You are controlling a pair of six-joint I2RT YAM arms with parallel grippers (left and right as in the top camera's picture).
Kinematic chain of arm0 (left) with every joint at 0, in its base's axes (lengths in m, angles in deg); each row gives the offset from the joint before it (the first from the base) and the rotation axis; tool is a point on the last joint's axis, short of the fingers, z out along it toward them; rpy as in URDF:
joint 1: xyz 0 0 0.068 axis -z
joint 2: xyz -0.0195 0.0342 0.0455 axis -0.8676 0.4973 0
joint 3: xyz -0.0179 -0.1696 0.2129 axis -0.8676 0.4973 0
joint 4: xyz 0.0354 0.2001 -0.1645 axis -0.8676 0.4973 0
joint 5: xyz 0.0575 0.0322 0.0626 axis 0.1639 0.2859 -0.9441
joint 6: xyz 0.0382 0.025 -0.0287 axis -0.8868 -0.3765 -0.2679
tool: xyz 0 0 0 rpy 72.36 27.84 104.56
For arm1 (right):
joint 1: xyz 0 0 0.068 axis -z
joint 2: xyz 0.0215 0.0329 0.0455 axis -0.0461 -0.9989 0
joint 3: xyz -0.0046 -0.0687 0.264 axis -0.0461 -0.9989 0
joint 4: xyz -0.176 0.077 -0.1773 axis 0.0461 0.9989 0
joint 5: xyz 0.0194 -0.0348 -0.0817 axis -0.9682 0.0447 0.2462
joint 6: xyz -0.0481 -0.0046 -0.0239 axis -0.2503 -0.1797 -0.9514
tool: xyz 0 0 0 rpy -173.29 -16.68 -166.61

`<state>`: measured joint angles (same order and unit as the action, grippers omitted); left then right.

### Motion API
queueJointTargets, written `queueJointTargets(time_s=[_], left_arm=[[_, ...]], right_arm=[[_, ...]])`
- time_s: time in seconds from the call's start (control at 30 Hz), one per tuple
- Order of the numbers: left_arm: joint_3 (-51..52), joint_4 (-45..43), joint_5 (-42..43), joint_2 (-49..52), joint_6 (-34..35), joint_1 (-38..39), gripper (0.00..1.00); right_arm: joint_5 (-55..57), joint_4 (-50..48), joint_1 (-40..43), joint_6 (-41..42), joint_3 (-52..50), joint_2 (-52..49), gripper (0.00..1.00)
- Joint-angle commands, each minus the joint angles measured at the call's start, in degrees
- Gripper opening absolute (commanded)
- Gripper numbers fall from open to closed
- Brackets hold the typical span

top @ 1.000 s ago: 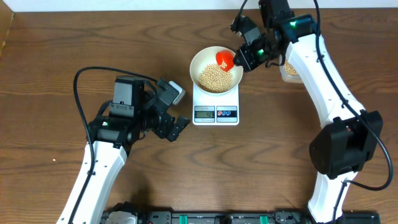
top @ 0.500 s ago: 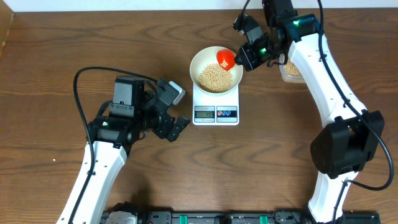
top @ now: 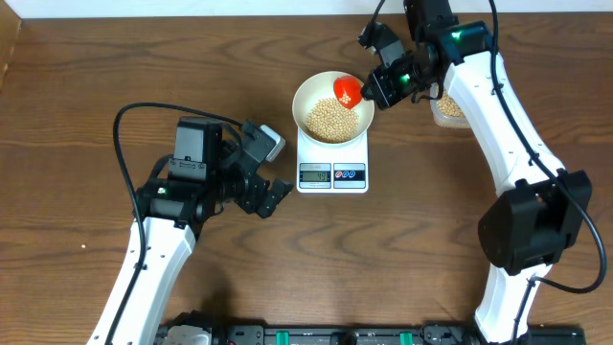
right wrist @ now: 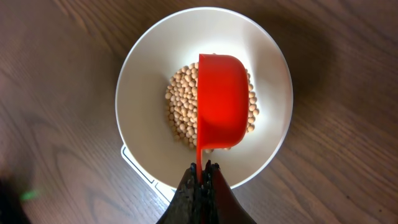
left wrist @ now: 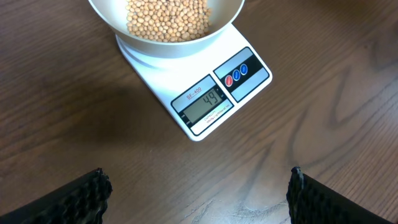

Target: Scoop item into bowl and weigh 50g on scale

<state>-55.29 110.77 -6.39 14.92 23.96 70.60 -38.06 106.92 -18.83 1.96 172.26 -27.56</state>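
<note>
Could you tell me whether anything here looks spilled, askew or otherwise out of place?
Nothing stands out: the beans lie inside the white bowl, which sits on the scale, with the red scoop held above it.

Bright, even light from above; soft shadows on table. Left wrist view sharp, scale display crisp. Right wrist view: bowl evenly lit, right gripper blurred near lens, lower-left corner dark
</note>
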Motion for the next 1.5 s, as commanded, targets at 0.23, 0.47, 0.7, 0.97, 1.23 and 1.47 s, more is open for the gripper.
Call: queueJointTargets(time_s=[0.23, 0.47, 0.7, 0.97, 1.23, 1.47], left_arm=[[0.22, 0.07, -0.33, 0.17, -0.52, 0.17, 0.93], [0.22, 0.07, -0.33, 0.17, -0.52, 0.17, 0.93], [0.22, 0.07, -0.33, 0.17, -0.52, 0.17, 0.93], [0.22, 0.07, -0.33, 0.17, -0.52, 0.17, 0.93], [0.22, 0.07, -0.33, 0.17, -0.52, 0.17, 0.93], [0.22, 0.07, -0.33, 0.17, -0.52, 0.17, 0.93]], right_arm=[[1.77, 0.13, -0.81, 0.5, 1.27, 1.9, 0.01], [7.32, 0.26, -3.28, -0.35, 1.27, 1.9, 0.01], [11.63, 0.31, -5.22, -0.59, 1.27, 1.9, 0.01], [12.57, 0.28, -5.29, -1.22, 1.27, 1.9, 0.01], [13.27, 0.28, -5.46, -1.88, 1.27, 1.9, 0.01], [13.18, 0.26, -5.6, -1.84, 1.27, 1.9, 0.01]])
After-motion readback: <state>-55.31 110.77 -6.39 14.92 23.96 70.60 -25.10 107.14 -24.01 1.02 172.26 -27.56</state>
